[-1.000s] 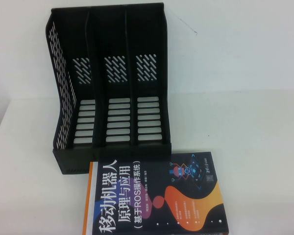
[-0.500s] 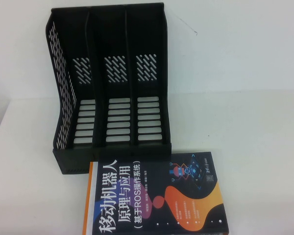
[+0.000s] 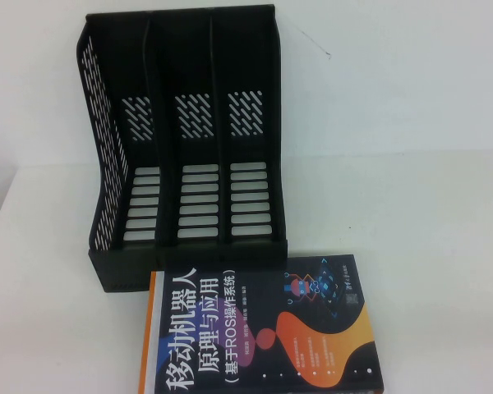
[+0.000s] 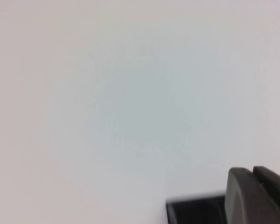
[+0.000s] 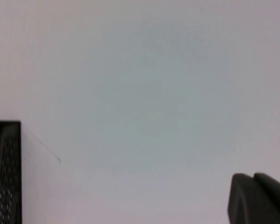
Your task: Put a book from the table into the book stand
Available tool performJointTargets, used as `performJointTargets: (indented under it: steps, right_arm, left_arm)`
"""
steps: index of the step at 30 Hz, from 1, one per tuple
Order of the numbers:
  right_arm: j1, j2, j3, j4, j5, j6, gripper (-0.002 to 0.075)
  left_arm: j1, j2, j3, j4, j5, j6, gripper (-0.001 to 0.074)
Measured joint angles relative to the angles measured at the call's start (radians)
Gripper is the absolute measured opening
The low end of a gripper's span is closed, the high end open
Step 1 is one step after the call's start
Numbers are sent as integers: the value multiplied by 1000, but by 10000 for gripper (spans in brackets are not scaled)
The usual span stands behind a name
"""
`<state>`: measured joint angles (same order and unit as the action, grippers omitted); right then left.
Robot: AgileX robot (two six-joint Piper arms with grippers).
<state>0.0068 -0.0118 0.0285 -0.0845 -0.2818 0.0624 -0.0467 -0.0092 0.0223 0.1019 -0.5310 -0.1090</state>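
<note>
The book (image 3: 263, 328) lies flat on the white table (image 3: 411, 213) near the front edge, dark cover up, with white Chinese title, orange and purple blobs and an orange spine on its left. The black book stand (image 3: 185, 148) stands upright just behind it, its three slots empty. Neither gripper shows in the high view. My left gripper (image 4: 252, 170) shows only as two dark fingers pressed together, empty, with a black edge of the stand (image 4: 196, 211) beside it. My right gripper (image 5: 253, 176) looks the same, shut and empty, with the stand's perforated wall (image 5: 4, 172) at the view's side.
A white wall rises behind the table. The book's far edge almost touches the stand's base. White tabletop lies to the right of the stand and the book.
</note>
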Motion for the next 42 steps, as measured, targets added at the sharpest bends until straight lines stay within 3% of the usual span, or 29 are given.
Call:
performJointTargets:
  steps: [10,15,19,24,33,37,42]
  right_arm:
    - [0,0,0,118,-128,0,-3]
    - [0,0,-22,134,-55,-27,-2]
    - [0,47,-169,37,257,-47,-2]
    - [0,158,-336,-15,564,-51,-2]
    - [0,369,-380,-9,689,132,-2]
    - [0,552,-401,84,728,109,-2]
    - [0,817,-512,408,781,-198,-2]
  left_arm:
    - [0,-4,0,-7,-123,-162,-2]
    - [0,-6,0,-213,-94,-291,-2]
    - [0,-7,-33,-377,143,-246,-2]
    - [0,7,-181,-399,509,-39,-2]
    - [0,273,-385,-369,994,29,-2]
    - [0,461,-410,-427,1089,23,-2]
    - [0,736,-425,-517,1094,79,-2]
